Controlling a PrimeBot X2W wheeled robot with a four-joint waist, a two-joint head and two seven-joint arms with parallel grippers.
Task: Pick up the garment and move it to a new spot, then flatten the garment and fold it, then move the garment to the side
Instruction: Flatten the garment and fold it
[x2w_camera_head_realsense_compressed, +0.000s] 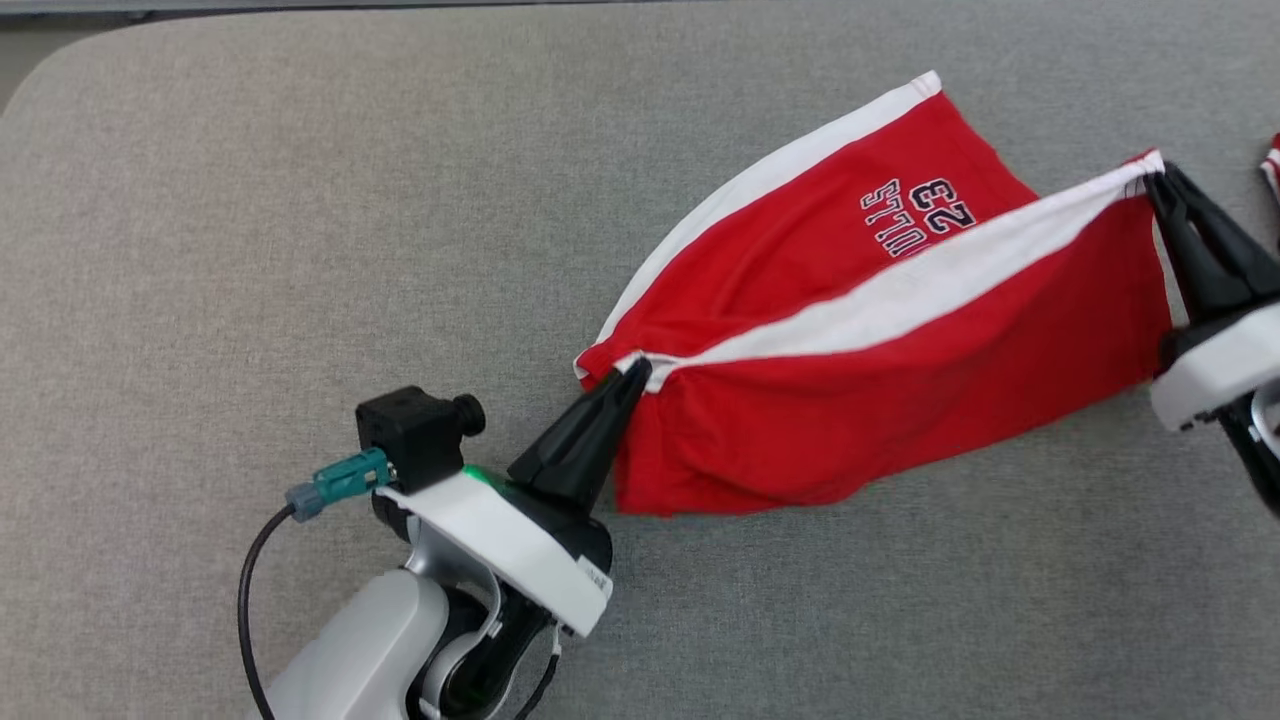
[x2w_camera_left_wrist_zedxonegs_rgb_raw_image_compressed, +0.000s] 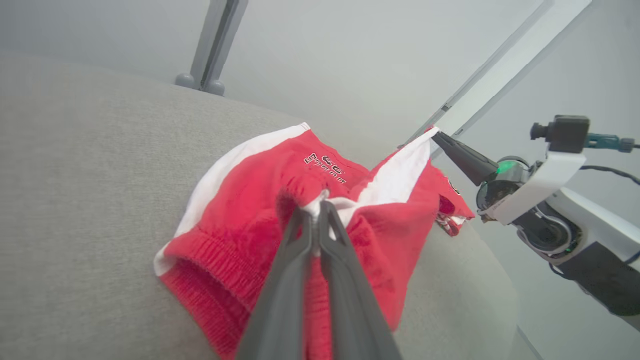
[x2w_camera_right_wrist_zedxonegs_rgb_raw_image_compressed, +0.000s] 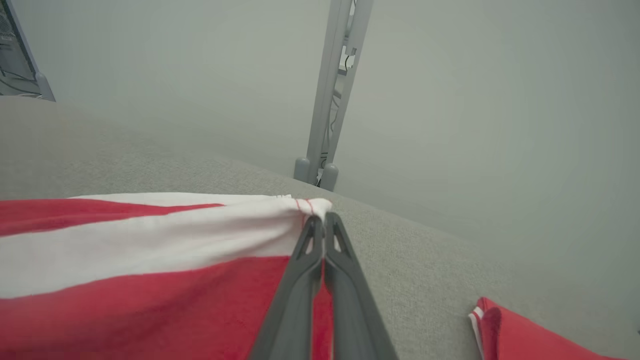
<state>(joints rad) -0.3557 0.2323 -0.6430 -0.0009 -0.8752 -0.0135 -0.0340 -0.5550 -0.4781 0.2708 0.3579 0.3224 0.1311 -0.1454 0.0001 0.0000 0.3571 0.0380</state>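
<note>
Nearest, at 7 o'clock in the head view, the pale left forearm rises to the left gripper. Its two dark fingers are pressed together on a bunched red-and-white corner of the garment. From that corner a white band runs taut toward 2 o'clock to the right gripper, which sits at 3 o'clock in that view. Its fingers are likewise clamped on the band's other end. On the near side a red panel hangs from the band down to the grey table. Beyond the band, toward 1 o'clock, the rest of the garment lies on the table. It has another white band along its left edge and dark lettering with the number 23, upside down from the robot's side. At the 3 o'clock edge, just past the right gripper, a corner of a second red cloth lies on the table, apart from the held garment. Farthest, at 12 o'clock in the right wrist view, a grey post stands beyond the table's far edge
</note>
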